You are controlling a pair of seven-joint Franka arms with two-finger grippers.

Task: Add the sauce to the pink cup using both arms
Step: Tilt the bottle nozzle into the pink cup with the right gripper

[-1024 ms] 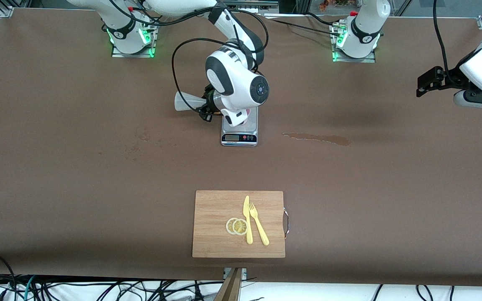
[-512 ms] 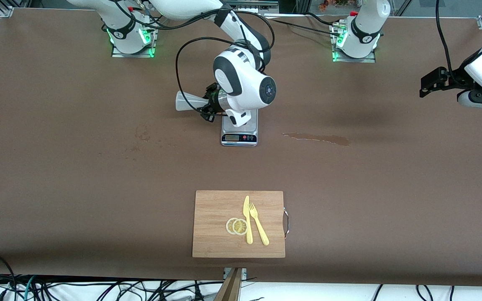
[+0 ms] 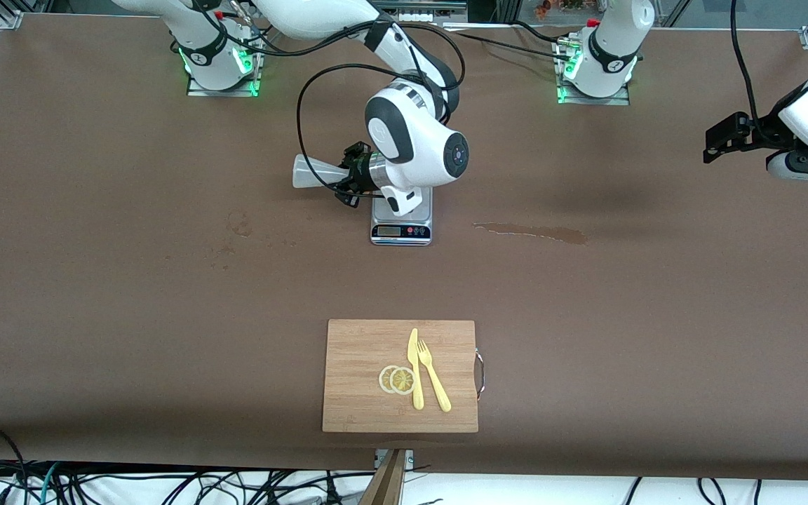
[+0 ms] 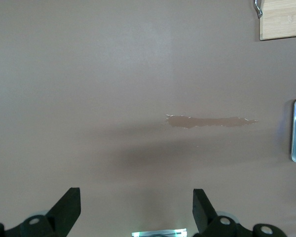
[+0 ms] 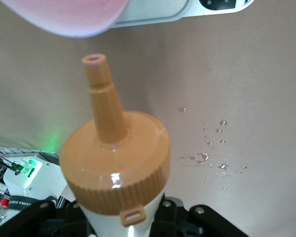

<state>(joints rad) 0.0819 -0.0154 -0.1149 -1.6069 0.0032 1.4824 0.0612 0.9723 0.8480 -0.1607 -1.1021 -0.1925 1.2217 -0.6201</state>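
Right jaws (image 3: 349, 175) clamped on sauce bottle (image 3: 314, 172), tipped sideways, nozzle (image 5: 101, 89) by pink cup (image 5: 64, 15) on scale (image 3: 402, 228). Left jaws (image 4: 135, 207) wide open, empty, over bare desk (image 3: 95, 280).

The scale (image 3: 402, 223) sits in the middle of the table (image 3: 95, 280), nearer the edge where the arms stand. The pink cup (image 5: 64, 15) is on the scale. The sauce (image 3: 313, 172) is in the air beside the scale, lying sideways, toward the right arm's end. The cutting board (image 3: 362, 351) lies near the camera's edge, with the knife (image 3: 414, 368), fork (image 3: 434, 386) and lemon slices (image 3: 397, 379) on it. A spill (image 3: 534, 232) lies beside the scale, toward the left arm's end.
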